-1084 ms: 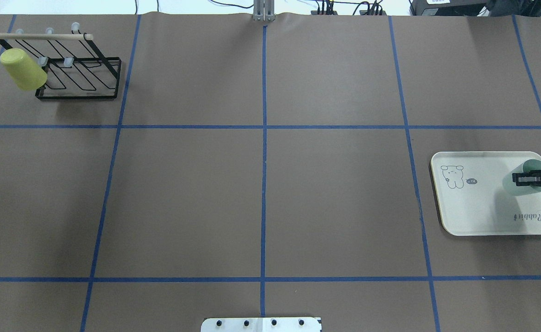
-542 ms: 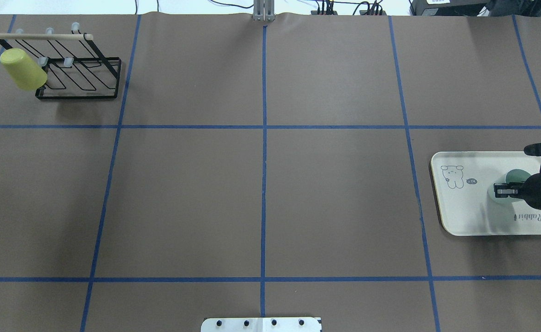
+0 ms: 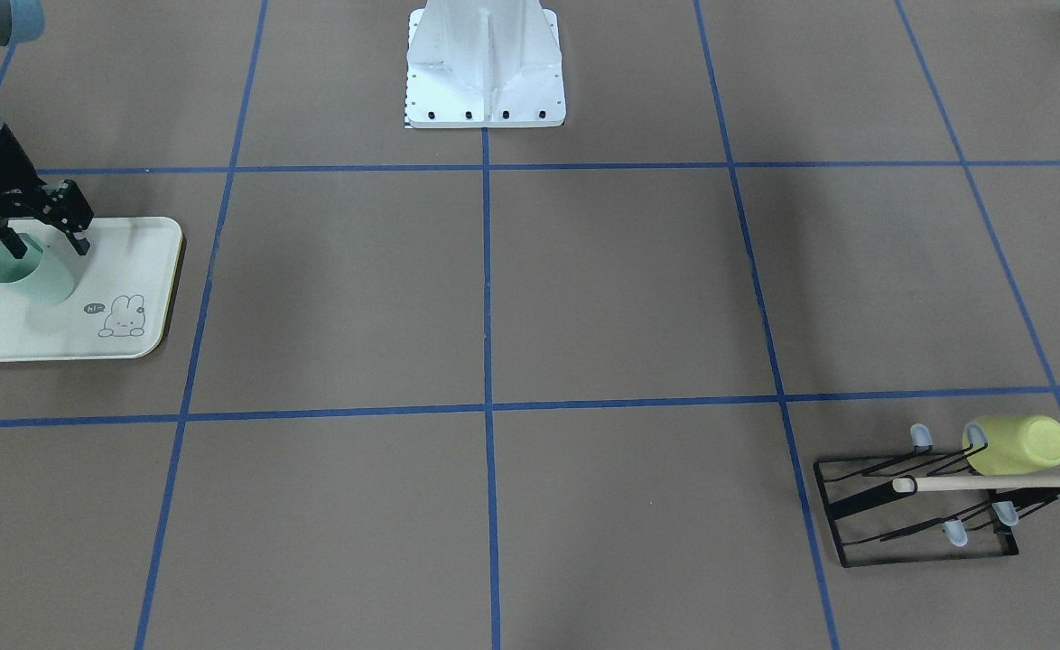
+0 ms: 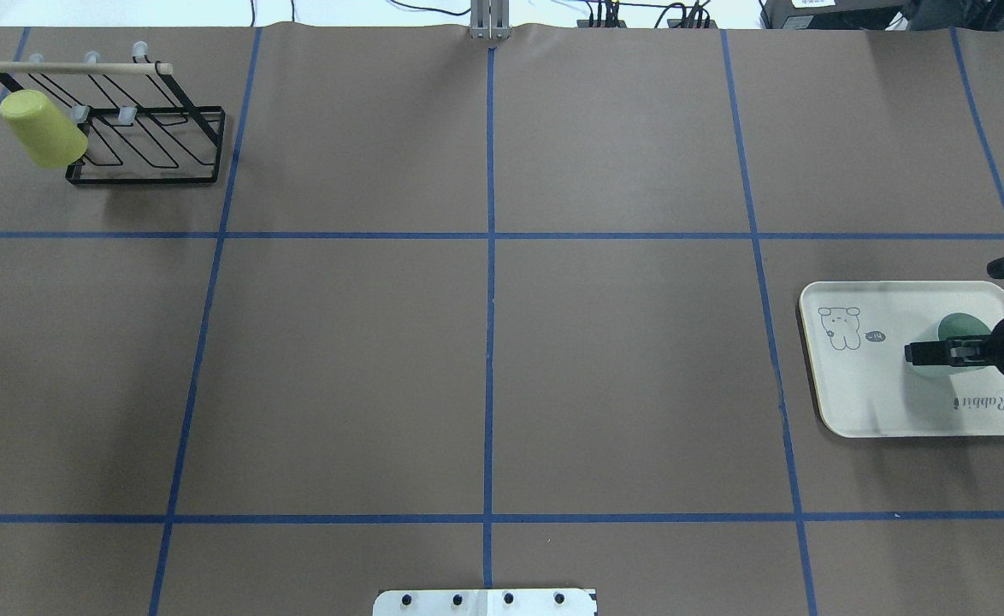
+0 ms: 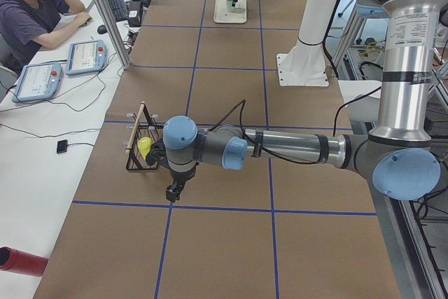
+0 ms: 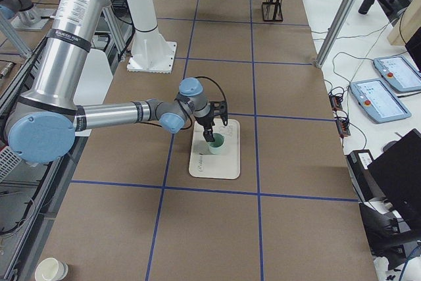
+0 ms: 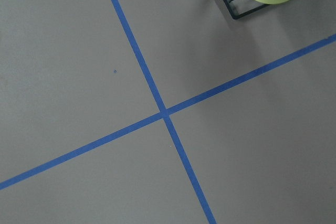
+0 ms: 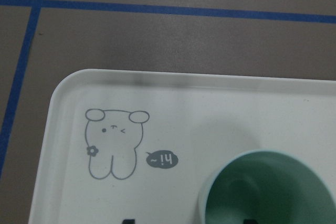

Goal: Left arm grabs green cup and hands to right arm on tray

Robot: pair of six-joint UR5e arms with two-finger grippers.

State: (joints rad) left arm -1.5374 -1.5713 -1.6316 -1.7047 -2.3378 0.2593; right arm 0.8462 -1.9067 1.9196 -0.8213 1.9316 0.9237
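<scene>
**When Placement Is Complete: Release Status**

As the green cup (image 3: 32,275) is seen upright on the tray (image 3: 124,262), near the right edge of the table (image 3: 584,271), handover and placement are judged done; only withdrawal is left. The right gripper (image 3: 49,246) is shown spread open astride the cup's wall, nothing clamped, in the front-facing view; overhead, that spread is hidden. The left gripper (image 5: 171,190) is caught only in the left side view, near the rack; its opening cannot be told.

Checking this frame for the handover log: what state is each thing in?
green cup: upright, empty, on the tray
tray: lying flat
right gripper: open, over the cup
left gripper: open or shut, cannot tell
rack: standing
yellow cup: tilted on a rack peg
</scene>
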